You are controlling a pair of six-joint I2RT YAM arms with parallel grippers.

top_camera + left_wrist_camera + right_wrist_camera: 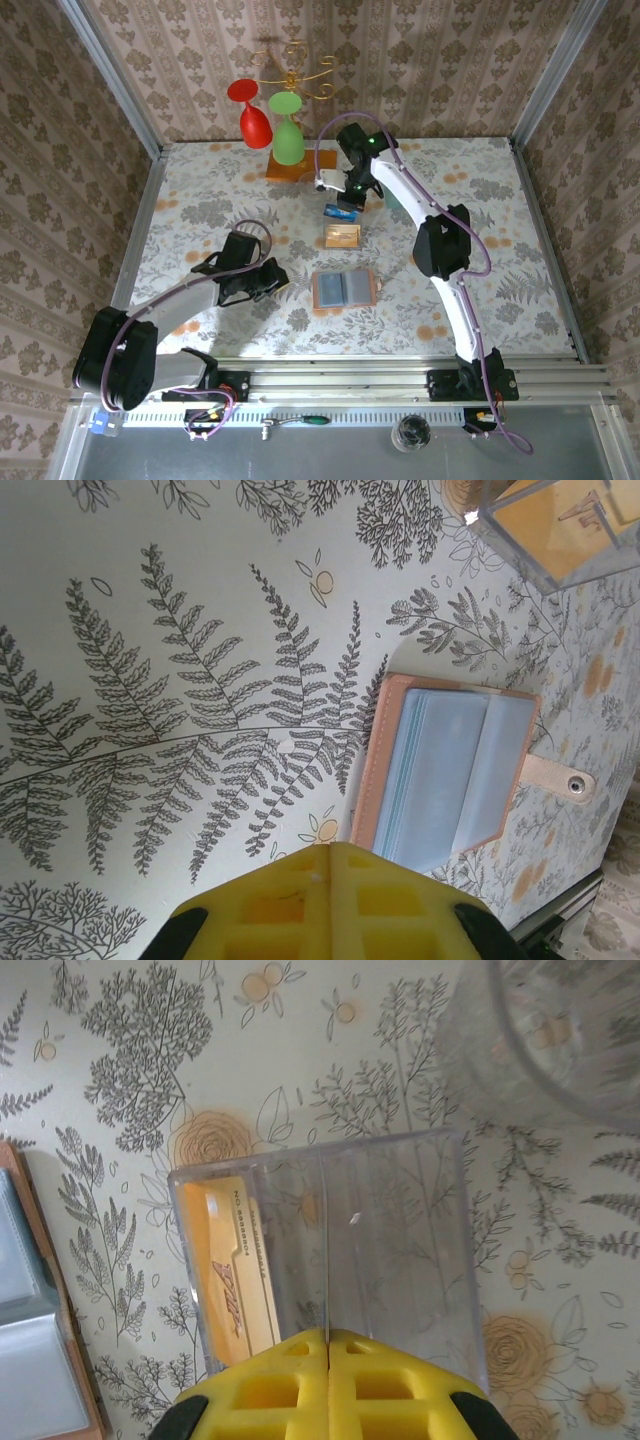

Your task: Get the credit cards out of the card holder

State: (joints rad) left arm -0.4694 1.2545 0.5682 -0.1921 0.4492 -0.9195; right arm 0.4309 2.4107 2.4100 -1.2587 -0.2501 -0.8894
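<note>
From the overhead view I see the card holder point(343, 288) lying open and flat on the counter point(500, 260), grey-blue pockets up, between the two arms. My left hand point(328, 855) hovers just beside it with its fingers pressed together, empty. Farther back, a tan-orange credit card point(235, 1270) sits in a clear box point(400, 1250). My right hand point(328, 1338) is above that box, fingers together. A teal-blue credit card point(341, 211) shows just under that hand. It may be pinched edge-on there, but I cannot tell.
</note>
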